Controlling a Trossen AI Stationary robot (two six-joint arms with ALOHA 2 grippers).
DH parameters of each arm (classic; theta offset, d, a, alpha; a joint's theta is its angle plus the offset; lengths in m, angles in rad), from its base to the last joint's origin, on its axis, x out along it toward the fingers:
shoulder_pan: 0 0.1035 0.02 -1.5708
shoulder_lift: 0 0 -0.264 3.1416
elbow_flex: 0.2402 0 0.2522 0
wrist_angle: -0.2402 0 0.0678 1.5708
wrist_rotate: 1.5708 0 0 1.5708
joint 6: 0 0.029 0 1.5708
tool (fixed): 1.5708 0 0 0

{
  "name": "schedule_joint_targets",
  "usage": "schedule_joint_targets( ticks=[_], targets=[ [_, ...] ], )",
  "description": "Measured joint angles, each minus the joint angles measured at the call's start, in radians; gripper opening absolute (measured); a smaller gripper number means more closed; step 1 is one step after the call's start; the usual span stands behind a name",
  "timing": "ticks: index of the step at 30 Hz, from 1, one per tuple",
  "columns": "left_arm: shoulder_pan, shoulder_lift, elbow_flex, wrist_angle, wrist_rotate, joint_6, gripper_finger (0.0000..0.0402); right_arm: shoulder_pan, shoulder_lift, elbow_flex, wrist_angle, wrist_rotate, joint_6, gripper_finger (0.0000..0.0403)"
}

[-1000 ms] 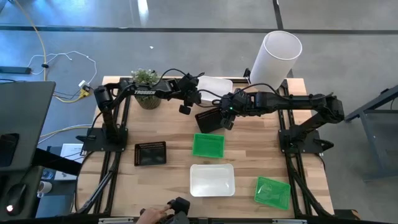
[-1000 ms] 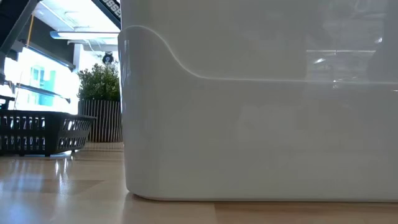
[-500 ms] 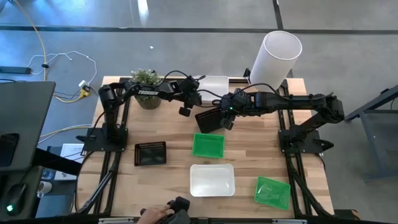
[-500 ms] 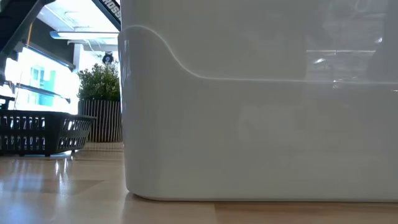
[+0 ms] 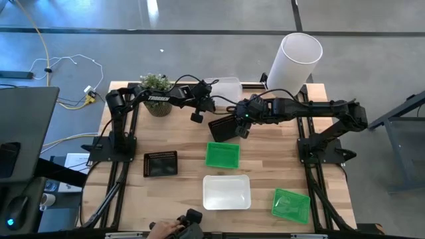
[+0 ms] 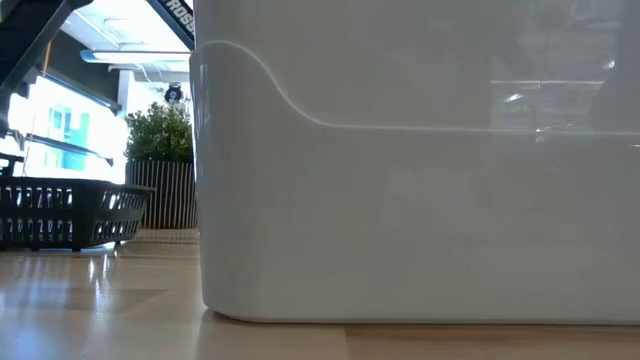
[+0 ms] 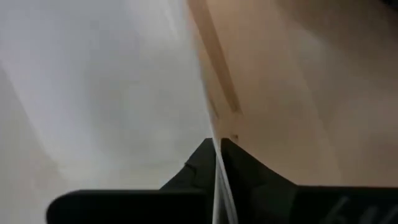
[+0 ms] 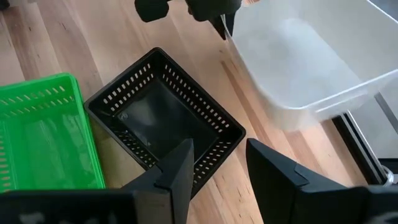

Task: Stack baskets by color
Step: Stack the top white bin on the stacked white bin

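From above, the left pincer (image 5: 210, 101) sits at the near-left rim of the white basket (image 5: 228, 88) at the table's (image 5: 179, 192) far edge, closed on that rim. The right pincer (image 5: 240, 124) hangs over a black basket (image 5: 223, 127) near the table's middle. Also on the table are a second black basket (image 5: 161, 163) to the left, a green basket (image 5: 222, 155) in the middle, another white basket (image 5: 226, 191) in front of it and a second green one (image 5: 291, 204) at the front right. The low view is filled by a white basket wall (image 6: 420, 220), with a black basket (image 6: 60, 212) off to one side. The left wrist view shows its fingers (image 7: 199, 165) pinched on a thin white rim (image 7: 214, 168). The right wrist view shows its own fingers (image 8: 177, 168) apart and empty above the black basket (image 8: 165, 121), the white basket (image 8: 298, 68) beyond. The step in hand looks like gripping the far white basket; next it likely needs lifting and carrying onto the front white one without the thin rim slipping.
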Motion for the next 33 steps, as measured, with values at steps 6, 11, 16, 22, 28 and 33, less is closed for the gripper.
schedule_joint_targets(
  ticks=[6,11,16,22,28,33],
  targets=[
    [-0.003,0.000,0.000,0.000,-0.050,-0.007,0.0001,0.000,0.000,0.000,0.001,0.008,0.043,0.0135],
    [-0.012,0.000,0.000,0.000,-0.148,-0.008,0.0001,0.000,0.000,0.000,0.026,0.024,0.063,0.0135],
    [-0.030,-0.002,0.000,-0.007,-0.217,-0.016,0.0000,0.000,0.000,0.000,0.066,0.100,0.069,0.0135],
    [-0.066,-0.051,0.000,-0.052,-0.305,-0.046,0.0000,0.000,-0.009,0.000,0.135,0.178,0.035,0.0135],
    [-0.109,-0.120,0.000,-0.130,-0.339,-0.113,0.0000,0.000,-0.028,0.000,0.210,0.179,-0.061,0.0136],
    [-0.171,-0.178,0.000,-0.219,-0.455,-0.154,0.0000,0.000,-0.031,0.000,0.236,0.191,-0.153,0.0155]
  ],
)
